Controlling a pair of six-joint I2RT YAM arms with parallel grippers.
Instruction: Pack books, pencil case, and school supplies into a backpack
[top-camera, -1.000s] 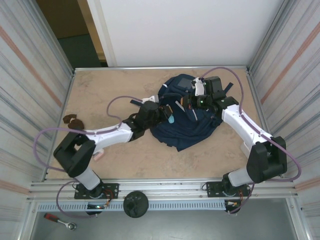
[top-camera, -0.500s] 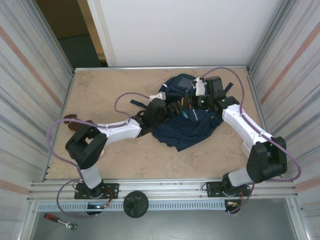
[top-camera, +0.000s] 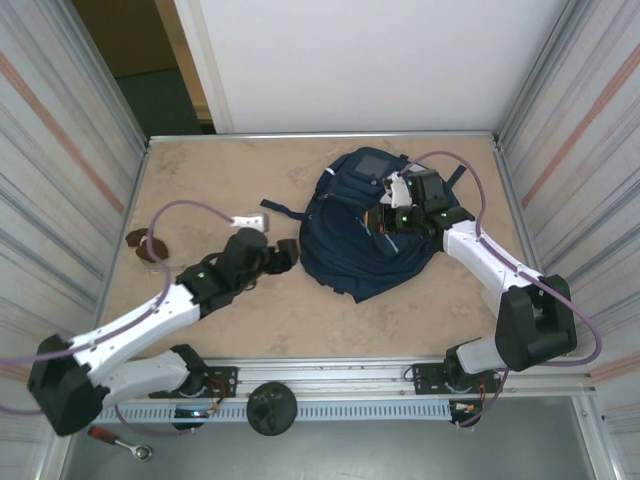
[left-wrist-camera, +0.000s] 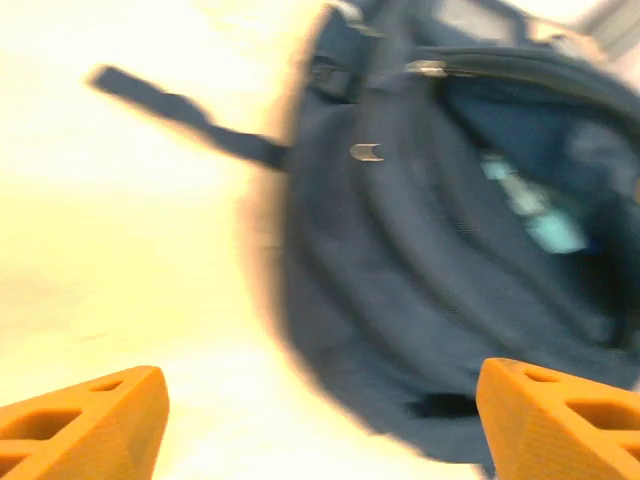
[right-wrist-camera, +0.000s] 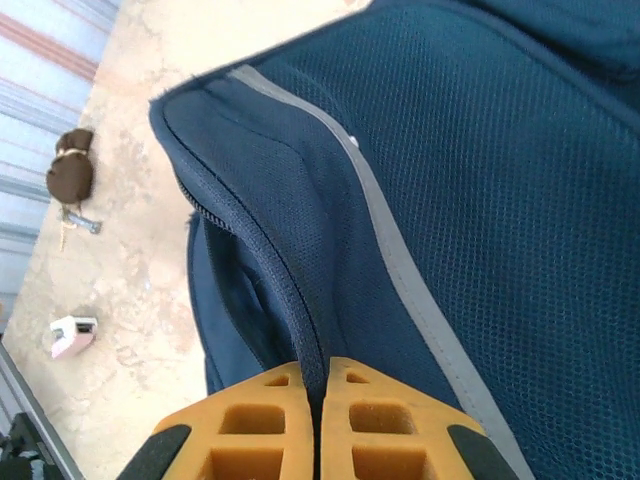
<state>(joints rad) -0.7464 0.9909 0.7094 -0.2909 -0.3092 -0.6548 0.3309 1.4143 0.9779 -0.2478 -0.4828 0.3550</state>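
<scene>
From above, the backpack (top-camera: 365, 250) lies right of centre on the counter (top-camera: 220, 170). It is crumpled navy fabric with a grey square patch (top-camera: 370, 162) at its far end and a loose strap (top-camera: 275, 207) trailing to the left. My left gripper (top-camera: 288, 252) sits just beside the bag's left edge. My right gripper (top-camera: 388, 215) is on the bag's upper right part. 2 brown lumps (top-camera: 145, 243) lie well apart from the bag, at the counter's left side.

My left wrist camera is blurred. There my left gripper (left-wrist-camera: 322, 385) has its 2 orange fingers (left-wrist-camera: 90, 425) wide apart with nothing between them. Ahead is the backpack (left-wrist-camera: 400, 290), its mouth gaping at the upper right. Inside is a pale blue shape (left-wrist-camera: 530, 210), too smeared to name.

In my right wrist camera, my right gripper (right-wrist-camera: 322, 400) has its fingers pressed together, pinching the zippered rim of the backpack (right-wrist-camera: 500, 170). The weave is a fine navy mesh crossed by a grey stripe (right-wrist-camera: 385, 220). Beyond it on the counter lie a brown lump (right-wrist-camera: 70, 175) and a small white-and-pink piece (right-wrist-camera: 72, 335).

1 second ago my left gripper was over the bag's opening with a pale blue thing at its tip. It has since drawn back left, off the bag. My right gripper keeps about the same spot.
</scene>
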